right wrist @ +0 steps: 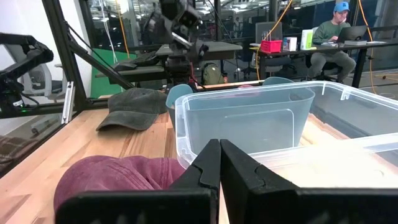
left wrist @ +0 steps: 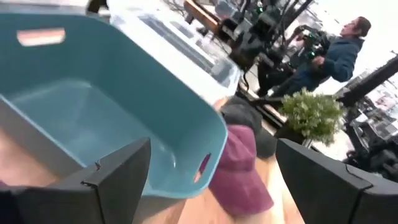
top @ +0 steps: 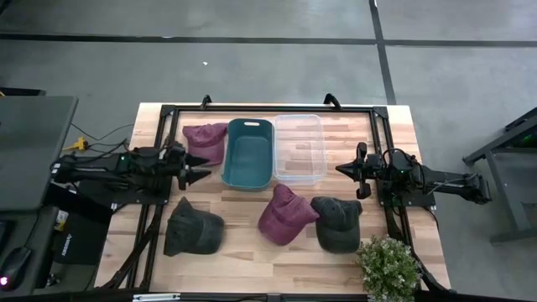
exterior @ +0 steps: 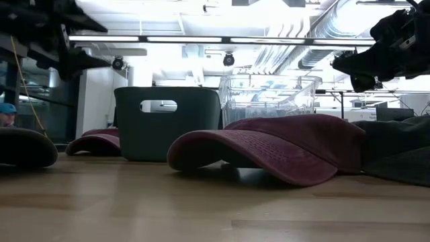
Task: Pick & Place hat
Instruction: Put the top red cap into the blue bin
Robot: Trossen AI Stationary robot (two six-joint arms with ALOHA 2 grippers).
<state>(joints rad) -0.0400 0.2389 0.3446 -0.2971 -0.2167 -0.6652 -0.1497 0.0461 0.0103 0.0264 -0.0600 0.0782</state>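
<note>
Maroon hat (top: 287, 215) lengthwise toward teal bin (top: 248, 153), seemingly; left gripper (top: 198, 165) spread, right gripper (top: 342, 170) pressed together.

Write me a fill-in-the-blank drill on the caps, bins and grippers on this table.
1. The number of caps lying on the table is ____.
2. The teal bin stands beside a ____ plastic bin.
3. The left gripper hovers with its fingers ____.
4. The potted plant stands at the table's corner on the ____ arm's side.

Missing words: four; clear; open; right
</note>
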